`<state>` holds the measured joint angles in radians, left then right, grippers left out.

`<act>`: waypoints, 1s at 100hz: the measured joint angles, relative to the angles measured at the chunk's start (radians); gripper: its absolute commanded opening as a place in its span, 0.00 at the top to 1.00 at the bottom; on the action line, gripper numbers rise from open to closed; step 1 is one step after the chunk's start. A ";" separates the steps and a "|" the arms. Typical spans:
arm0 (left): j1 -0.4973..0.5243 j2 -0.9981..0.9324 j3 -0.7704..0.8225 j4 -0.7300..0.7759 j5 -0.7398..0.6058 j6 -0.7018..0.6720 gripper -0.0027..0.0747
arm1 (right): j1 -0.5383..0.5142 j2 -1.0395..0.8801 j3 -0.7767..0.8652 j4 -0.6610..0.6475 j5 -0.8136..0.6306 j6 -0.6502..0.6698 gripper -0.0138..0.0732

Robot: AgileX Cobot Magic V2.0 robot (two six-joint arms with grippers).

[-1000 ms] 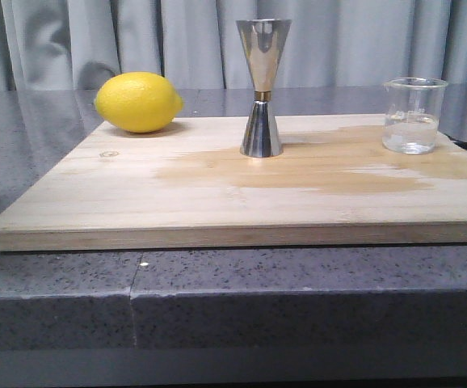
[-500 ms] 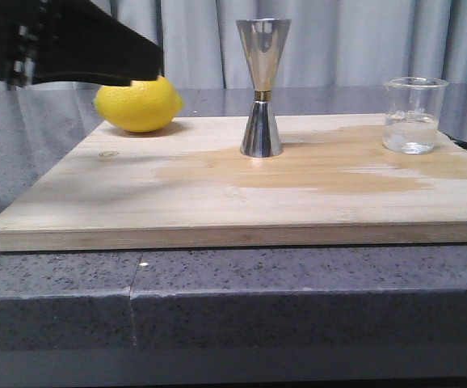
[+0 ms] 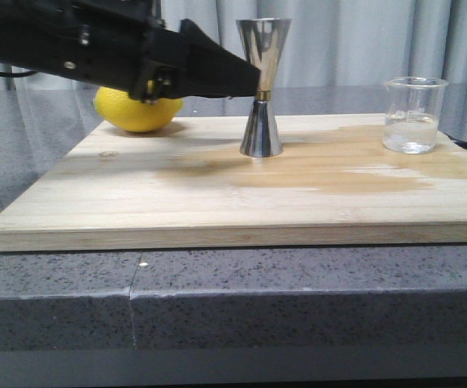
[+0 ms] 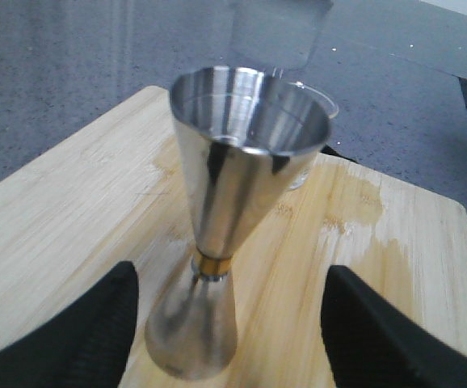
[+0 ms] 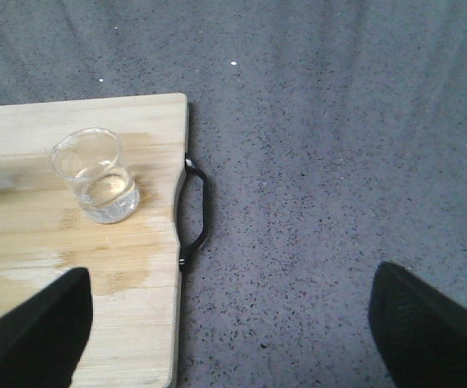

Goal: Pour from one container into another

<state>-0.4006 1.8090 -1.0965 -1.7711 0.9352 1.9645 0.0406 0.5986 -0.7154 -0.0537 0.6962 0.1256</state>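
Grey surface (image 3: 56,283), wet board (image 3: 217,202): your left gripper (image 4: 225,323) nears the jigger (image 3: 262,89).
Jaws part open; centre them on its waist, close gently, then fetch the beaker (image 3: 414,115).

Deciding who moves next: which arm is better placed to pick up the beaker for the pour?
Right. Its open end effector hangs near the beaker, which stands free at the board's right end. The left end effector is open astride the jigger, better suited to steady that.
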 measured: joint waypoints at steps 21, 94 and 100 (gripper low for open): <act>-0.039 0.081 -0.104 0.000 0.030 0.002 0.40 | 0.000 0.000 0.000 0.000 0.000 0.000 0.12; -0.050 0.101 -0.167 0.000 0.032 0.004 0.61 | 0.000 0.000 0.000 0.002 0.000 0.000 0.12; -0.050 0.101 -0.167 0.000 0.032 0.004 0.63 | 0.000 0.000 0.000 0.002 0.000 0.000 0.12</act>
<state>-0.4506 1.9099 -1.2638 -1.7711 0.9671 1.9683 0.0406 0.5986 -0.7154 -0.0520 0.6962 0.1256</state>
